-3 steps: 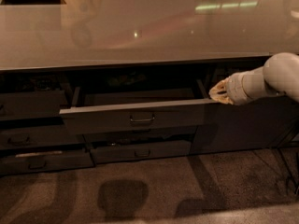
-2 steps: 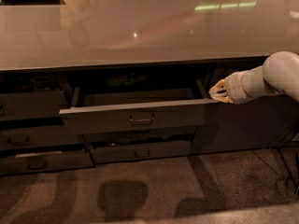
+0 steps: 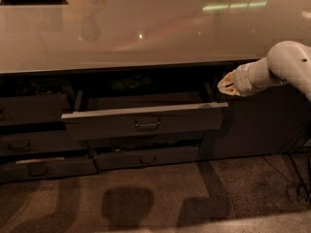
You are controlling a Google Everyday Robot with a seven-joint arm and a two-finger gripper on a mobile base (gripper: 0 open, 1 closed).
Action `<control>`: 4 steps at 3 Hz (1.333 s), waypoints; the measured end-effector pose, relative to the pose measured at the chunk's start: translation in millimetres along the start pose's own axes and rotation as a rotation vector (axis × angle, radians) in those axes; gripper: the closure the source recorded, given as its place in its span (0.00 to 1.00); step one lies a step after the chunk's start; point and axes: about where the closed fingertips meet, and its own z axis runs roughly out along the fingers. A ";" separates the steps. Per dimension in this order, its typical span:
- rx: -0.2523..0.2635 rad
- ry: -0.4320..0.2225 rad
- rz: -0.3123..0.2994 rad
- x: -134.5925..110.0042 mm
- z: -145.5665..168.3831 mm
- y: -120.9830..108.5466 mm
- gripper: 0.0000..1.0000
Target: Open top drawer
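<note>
The top drawer [image 3: 141, 120] is the wide dark grey front under the counter, with a small loop handle [image 3: 147, 125] at its middle. It stands pulled out from the cabinet, and its dark inner tray shows behind the front. My white arm [image 3: 286, 64] reaches in from the right. My gripper [image 3: 224, 86] sits at the arm's pale tip, just above and to the right of the drawer's right corner, apart from the handle.
A glossy pale countertop [image 3: 146, 28] runs above the drawers. Narrower grey drawers [image 3: 146, 158] lie below and to the left [image 3: 34, 108]. A tall grey cabinet door [image 3: 257, 123] stands at the right. Brown carpet floor [image 3: 160, 203] lies in front with shadows.
</note>
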 end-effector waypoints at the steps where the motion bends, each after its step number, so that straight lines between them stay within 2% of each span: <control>1: -0.036 0.015 0.004 8.4 19.9 -1.4 1.00; 2: -0.121 0.024 0.012 27.7 64.7 7.9 1.00; 3: -0.122 0.024 0.012 27.7 65.1 7.9 1.00; 4: -0.150 0.032 -0.013 18.0 78.4 5.1 1.00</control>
